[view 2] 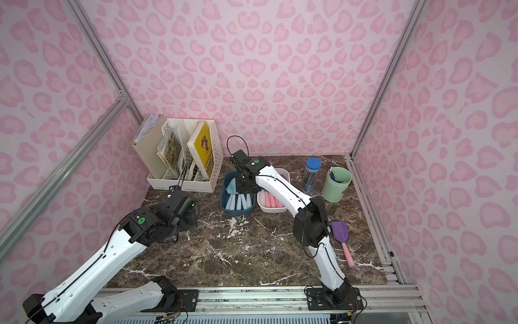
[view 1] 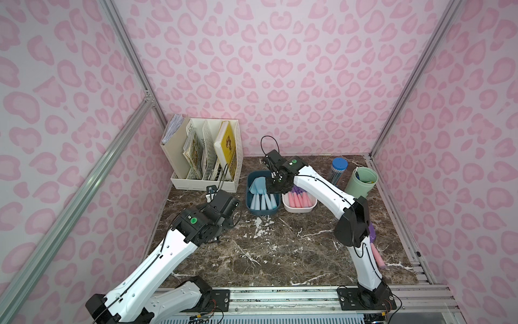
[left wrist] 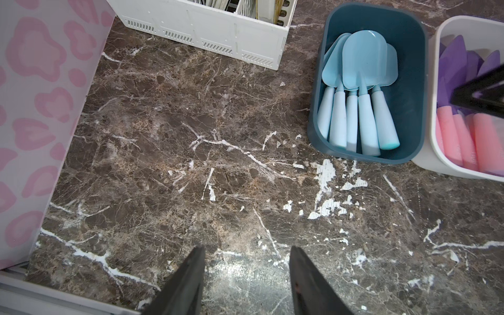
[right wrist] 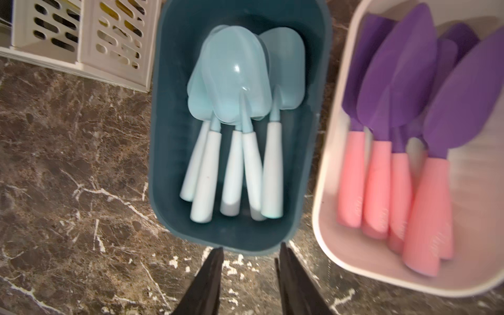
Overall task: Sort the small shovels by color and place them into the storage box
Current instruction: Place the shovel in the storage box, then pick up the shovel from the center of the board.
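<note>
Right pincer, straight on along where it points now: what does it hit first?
Most likely the handle ends of the light blue shovels in the dark blue bin. The right pincer hangs over the bin's near end, so it might clip that wall; depth is unclear.

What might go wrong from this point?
The loose purple shovel lies beside the right arm's elbow, near the table edge; a swinging elbow may knock it off. The white bin already holds a pile of purple shovels, so another may slide out.
</note>
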